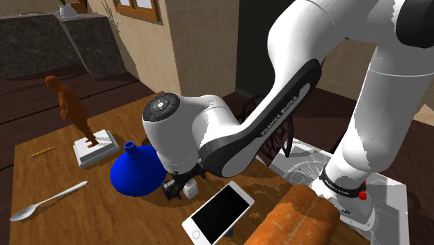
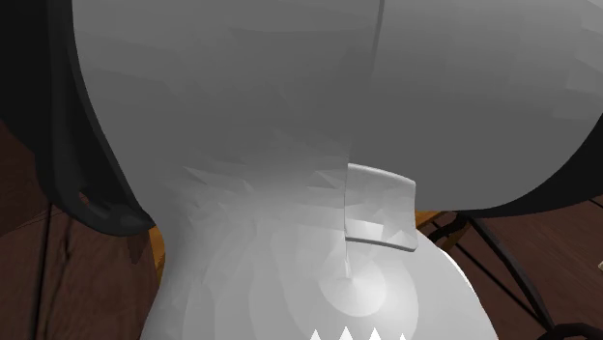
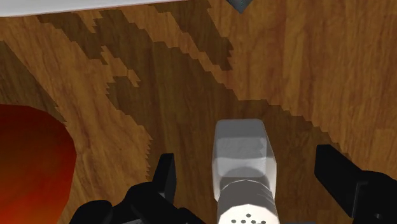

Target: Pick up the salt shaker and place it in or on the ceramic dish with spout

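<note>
A small white salt shaker [image 3: 245, 162] with a perforated cap stands upright on the wooden table [image 3: 318, 76]. My gripper [image 3: 251, 181] is low over it and open. Its two black fingers [image 3: 164, 181] stand either side of the shaker without touching it. In the shoulder view the gripper [image 1: 179, 186] hangs just above the table, with the shaker [image 1: 190, 188] a small white piece at its tips. Right beside it, toward that view's left, stands the blue round-bellied dish with a narrow spout [image 1: 138, 169].
A white-edged phone [image 1: 219, 212] and a bread loaf [image 1: 295, 219] lie near the front. A spoon [image 1: 45, 202], a pencil [image 1: 42, 152] and a brown figurine on a white base [image 1: 87, 139] sit further left. The arm's white body [image 2: 290, 145] blocks the second exterior view.
</note>
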Action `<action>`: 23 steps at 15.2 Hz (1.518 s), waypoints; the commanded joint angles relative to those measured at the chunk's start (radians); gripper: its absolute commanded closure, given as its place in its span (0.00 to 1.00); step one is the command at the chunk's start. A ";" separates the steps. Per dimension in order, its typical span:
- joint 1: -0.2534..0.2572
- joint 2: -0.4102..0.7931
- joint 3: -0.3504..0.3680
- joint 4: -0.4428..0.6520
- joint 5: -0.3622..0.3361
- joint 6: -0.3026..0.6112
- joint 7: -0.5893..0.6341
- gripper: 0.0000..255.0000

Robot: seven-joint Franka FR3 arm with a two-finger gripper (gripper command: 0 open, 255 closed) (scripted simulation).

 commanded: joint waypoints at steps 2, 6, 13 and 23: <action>0.001 0.003 -0.001 -0.003 -0.004 0.004 0.003 0.00; 0.001 0.003 -0.001 -0.003 -0.004 0.004 0.003 0.00; 0.001 0.003 -0.001 -0.002 -0.004 0.004 0.003 1.00; -0.024 -0.078 0.022 0.031 0.087 -0.067 -0.068 1.00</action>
